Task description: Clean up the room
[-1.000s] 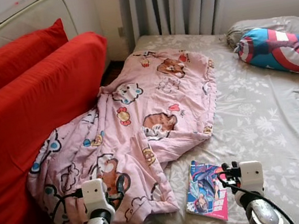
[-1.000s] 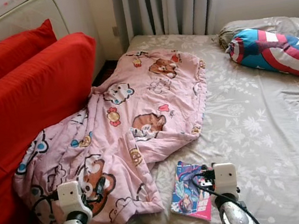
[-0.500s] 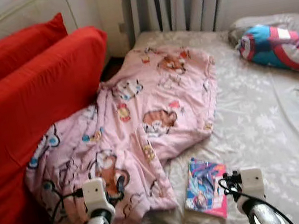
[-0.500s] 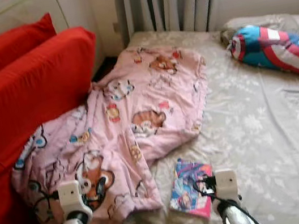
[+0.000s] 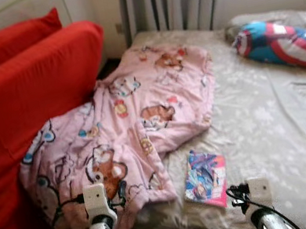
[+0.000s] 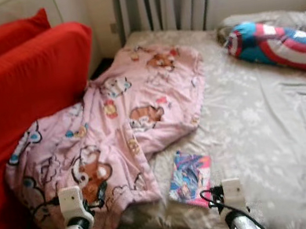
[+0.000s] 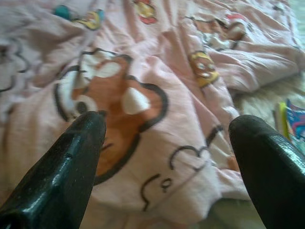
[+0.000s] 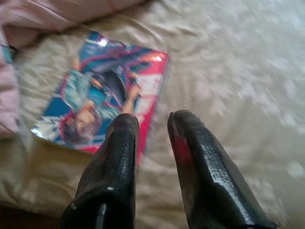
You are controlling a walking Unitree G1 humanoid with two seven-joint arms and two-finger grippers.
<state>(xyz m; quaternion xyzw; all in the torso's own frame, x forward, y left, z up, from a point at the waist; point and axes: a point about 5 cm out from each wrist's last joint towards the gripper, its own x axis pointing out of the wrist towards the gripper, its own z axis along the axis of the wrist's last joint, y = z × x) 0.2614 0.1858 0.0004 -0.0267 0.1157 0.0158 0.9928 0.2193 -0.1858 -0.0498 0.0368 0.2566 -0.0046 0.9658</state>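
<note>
A crumpled pink cartoon blanket (image 5: 136, 117) lies across the left half of the bed and hangs over its near edge. A colourful book (image 5: 206, 178) rests flat on the grey floral sheet (image 5: 271, 118) near the bed's front edge, just right of the blanket. My left gripper (image 7: 167, 119) is open and hovers over the blanket's (image 7: 157, 95) near corner. My right gripper (image 8: 152, 117) is shut with nothing held, its fingertips (image 8: 126, 124) just short of the book's (image 8: 102, 107) near right corner.
Two big red cushions (image 5: 20, 95) stand along the bed's left side. A blue, red and white shield-print pillow (image 5: 282, 46) lies at the far right, with a grey pillow (image 5: 277, 14) behind it. Grey curtains (image 5: 169, 0) hang beyond the bed.
The whole picture has shifted and blurred, so the camera has moved; the bed's front edge now shows higher up. Blanket, book and pillows lie as before.
</note>
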